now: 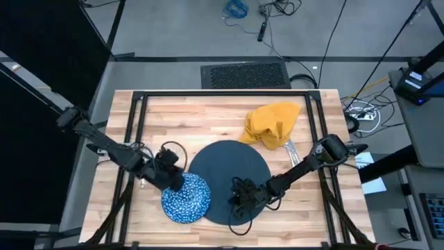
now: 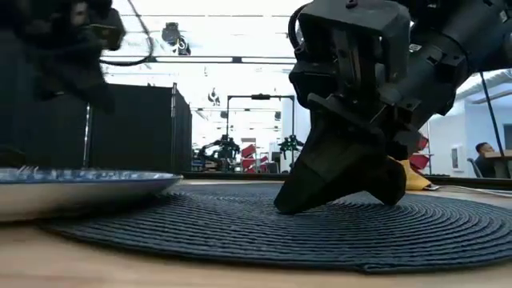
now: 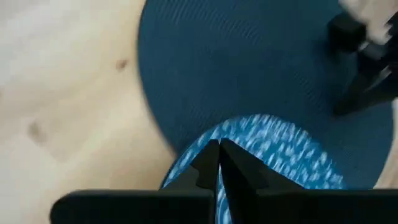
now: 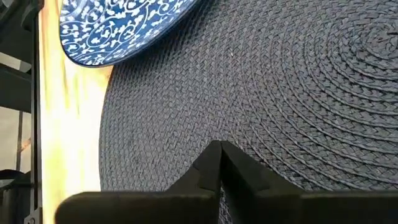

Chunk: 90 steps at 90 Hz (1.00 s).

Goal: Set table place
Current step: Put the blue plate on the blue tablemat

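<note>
Near table (image 1: 208, 114) front edge, left gripper (image 1: 173, 182) fingers closed at blue patterned dish (image 1: 186, 198) rim beside woven placemat (image 1: 229, 170): rigid, breakable, likely slippery, so grip the rim.

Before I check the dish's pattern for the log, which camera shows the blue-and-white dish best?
The right wrist view: the blue-and-white dish lies close, its scrolling pattern crisp, overlapping the woven round mat. The high view shows it whole but small, under the left gripper. The low view gives only its rim; the left wrist view blurs it.
</note>
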### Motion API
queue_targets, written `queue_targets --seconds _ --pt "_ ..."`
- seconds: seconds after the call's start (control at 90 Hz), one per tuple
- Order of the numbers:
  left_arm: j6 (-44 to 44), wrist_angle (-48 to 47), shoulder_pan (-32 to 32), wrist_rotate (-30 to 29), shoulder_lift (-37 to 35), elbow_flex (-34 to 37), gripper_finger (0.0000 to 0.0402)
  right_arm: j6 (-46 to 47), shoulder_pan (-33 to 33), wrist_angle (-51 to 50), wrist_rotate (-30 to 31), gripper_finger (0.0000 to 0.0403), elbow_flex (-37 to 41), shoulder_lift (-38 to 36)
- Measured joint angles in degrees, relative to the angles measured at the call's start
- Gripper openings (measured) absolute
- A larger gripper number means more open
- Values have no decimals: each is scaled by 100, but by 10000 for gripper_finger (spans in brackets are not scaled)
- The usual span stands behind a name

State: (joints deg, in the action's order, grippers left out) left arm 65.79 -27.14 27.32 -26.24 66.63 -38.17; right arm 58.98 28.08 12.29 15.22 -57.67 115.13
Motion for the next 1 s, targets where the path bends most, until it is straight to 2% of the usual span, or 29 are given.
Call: queue_targets --seconds 0.133,0.256,0.389,0.533,0.711,0.822,1.0 --pt "-210 136 -174 75 0 -4 0 -9 2 24 15 0 0 0" --pt "27 35 -115 355 -2 -4 0 -15 0 217 51 0 0 0" --pt "879 -350 179 454 -204 -4 0 -98 -57 778 191 4 7 13" --pt "2005 -1389 636 -4 -718 -4 0 -336 -236 1373 153 28 4 11" --pt "3334 -2003 1494 -319 -1302 -7 0 -269 -475 1699 -7 71 2 4" --pt "4160 -2293 2029 -389 -1341 -7 0 -167 -687 1706 -174 96 2 4" --pt "5118 -2507 2589 -568 -1027 -4 0 -231 -950 1616 -216 126 -111 4"
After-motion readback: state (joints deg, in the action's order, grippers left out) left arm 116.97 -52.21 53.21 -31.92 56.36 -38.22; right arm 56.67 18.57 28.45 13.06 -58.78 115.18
